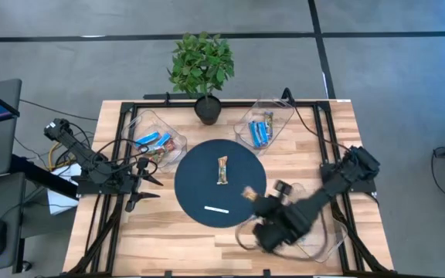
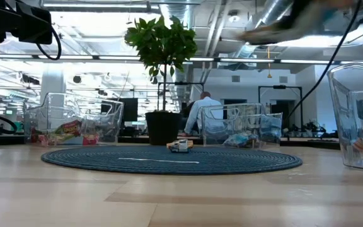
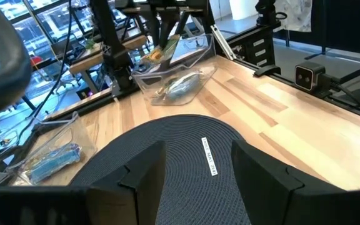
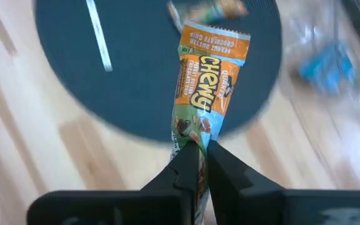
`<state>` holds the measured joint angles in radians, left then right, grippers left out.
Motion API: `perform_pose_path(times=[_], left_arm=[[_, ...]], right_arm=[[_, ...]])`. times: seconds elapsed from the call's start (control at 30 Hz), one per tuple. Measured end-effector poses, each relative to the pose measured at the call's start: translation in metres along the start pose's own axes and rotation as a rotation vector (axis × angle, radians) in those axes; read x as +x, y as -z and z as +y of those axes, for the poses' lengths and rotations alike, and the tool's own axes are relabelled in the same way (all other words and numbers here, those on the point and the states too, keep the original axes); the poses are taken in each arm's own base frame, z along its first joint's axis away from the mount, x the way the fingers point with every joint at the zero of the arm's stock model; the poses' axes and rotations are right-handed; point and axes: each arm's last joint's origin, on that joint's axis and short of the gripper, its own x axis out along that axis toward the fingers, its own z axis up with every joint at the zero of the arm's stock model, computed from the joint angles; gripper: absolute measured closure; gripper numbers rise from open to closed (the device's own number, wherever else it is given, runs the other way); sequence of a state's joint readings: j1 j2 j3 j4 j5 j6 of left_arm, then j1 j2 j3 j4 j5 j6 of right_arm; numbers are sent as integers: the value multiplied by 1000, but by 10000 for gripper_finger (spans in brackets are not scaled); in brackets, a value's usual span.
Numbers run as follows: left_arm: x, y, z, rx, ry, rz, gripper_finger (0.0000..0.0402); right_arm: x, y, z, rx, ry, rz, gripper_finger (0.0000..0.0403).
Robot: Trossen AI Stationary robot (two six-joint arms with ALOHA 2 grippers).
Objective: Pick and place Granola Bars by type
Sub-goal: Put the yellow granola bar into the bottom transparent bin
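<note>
My right gripper has its jaws pinched on one end of an orange bar. The bar's long axis runs straight out from the jaws, free end forward, and it hangs above the near-right edge of the round dark mat. In the high view that bar shows just past the gripper, with the clear tray at the bench's near-right corner lying close behind the arm. I judge that to be the likely drop spot, though I cannot be sure.

Farther out, a gold-green bar lies alone mid-mat, lengthwise toward the plant, with a thin white strip nearer me.

My left gripper waits at the mat's left edge, jaws spread and empty.

Beyond, the far-left tray holds mixed bars and the far-right tray holds blue bars. A person sits in the room behind the bench.
</note>
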<state>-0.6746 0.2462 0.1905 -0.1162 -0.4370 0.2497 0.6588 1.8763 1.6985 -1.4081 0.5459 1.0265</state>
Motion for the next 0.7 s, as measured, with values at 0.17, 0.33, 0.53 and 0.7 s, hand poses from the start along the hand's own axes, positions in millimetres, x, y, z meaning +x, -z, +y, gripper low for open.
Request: perform_pose_path(times=[0.17, 0.33, 0.53, 0.7], left_arm=[[0, 0, 0, 0, 0, 0, 224], [0, 0, 0, 0, 0, -1, 224], [0, 0, 0, -1, -1, -2, 224], [0, 0, 0, -1, -1, -2, 224]], right_arm=[[-25, 43, 10, 84, 20, 53, 386], [-46, 76, 22, 155, -25, 25, 388], [-39, 99, 24, 236, 25, 92, 386], [-23, 110, 21, 277, 105, 194, 383]])
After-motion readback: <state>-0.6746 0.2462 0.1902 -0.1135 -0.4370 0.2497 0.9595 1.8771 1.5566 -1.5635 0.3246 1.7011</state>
